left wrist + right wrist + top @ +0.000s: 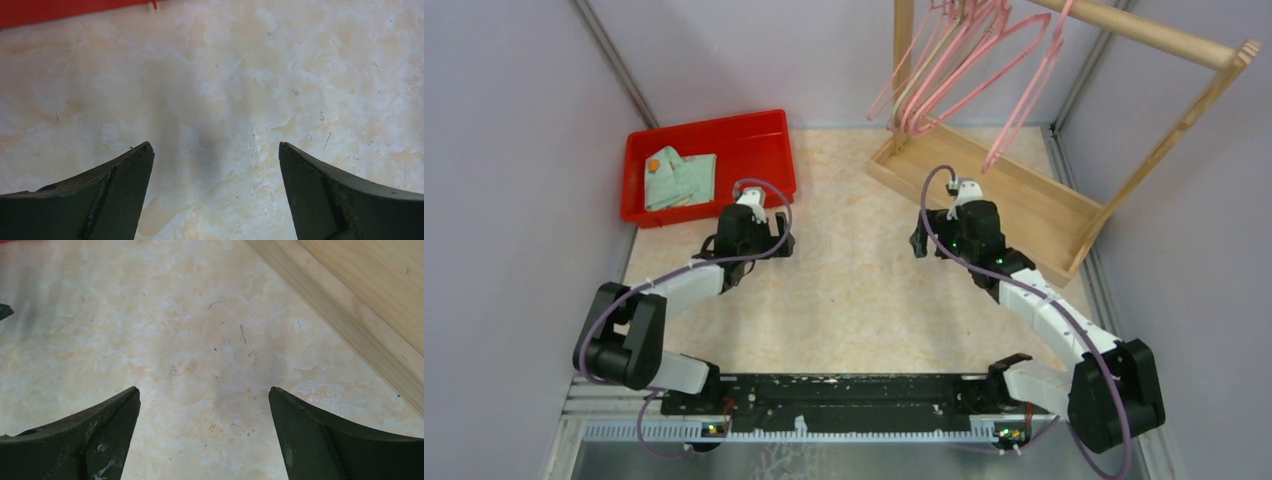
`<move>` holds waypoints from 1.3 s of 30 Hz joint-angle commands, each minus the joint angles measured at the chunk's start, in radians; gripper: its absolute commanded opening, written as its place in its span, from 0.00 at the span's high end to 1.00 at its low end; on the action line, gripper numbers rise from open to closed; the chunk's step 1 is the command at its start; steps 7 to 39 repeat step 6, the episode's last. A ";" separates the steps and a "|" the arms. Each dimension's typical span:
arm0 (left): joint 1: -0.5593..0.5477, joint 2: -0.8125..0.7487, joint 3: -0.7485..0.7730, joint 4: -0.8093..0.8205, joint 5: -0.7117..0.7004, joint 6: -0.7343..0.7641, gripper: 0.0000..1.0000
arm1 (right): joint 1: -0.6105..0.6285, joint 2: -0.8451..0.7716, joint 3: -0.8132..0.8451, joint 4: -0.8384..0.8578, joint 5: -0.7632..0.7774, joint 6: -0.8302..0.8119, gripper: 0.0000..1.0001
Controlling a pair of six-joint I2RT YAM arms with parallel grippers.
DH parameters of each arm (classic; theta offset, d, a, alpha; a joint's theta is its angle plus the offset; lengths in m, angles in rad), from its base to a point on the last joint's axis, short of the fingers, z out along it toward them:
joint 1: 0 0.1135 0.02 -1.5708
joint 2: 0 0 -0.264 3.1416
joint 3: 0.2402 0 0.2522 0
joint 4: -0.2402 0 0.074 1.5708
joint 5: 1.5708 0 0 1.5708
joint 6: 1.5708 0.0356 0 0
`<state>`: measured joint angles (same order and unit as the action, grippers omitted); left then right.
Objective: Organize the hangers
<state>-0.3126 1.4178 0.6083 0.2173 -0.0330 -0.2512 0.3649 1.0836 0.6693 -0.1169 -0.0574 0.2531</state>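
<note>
Your top view looks steeply down from high behind the near edge, facing the far wall, and takes in the whole surface point(854, 290). Each wrist view sits close over that surface, looking down. The left pincer point(215, 145) view catches the edge of the tray point(60, 12), the right pincer point(204, 389) view the rack point(360, 305) base. The top view shows both.

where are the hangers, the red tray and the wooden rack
hangers point(972, 22), top view, bunched pink wires near their hooks
red tray point(754, 160), top view, bare part of the inner floor
wooden rack point(1034, 205), top view, flat base board
</note>
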 commanded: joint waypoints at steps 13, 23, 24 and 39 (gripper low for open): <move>-0.005 0.004 0.020 0.033 0.014 0.032 0.00 | 0.012 -0.014 0.008 0.122 0.124 -0.047 0.01; -0.005 0.004 0.020 0.033 0.014 0.032 0.00 | 0.012 -0.014 0.008 0.122 0.124 -0.047 0.01; -0.005 0.004 0.020 0.033 0.014 0.032 0.00 | 0.012 -0.014 0.008 0.122 0.124 -0.047 0.01; -0.005 0.004 0.020 0.033 0.014 0.032 0.00 | 0.012 -0.014 0.008 0.122 0.124 -0.047 0.01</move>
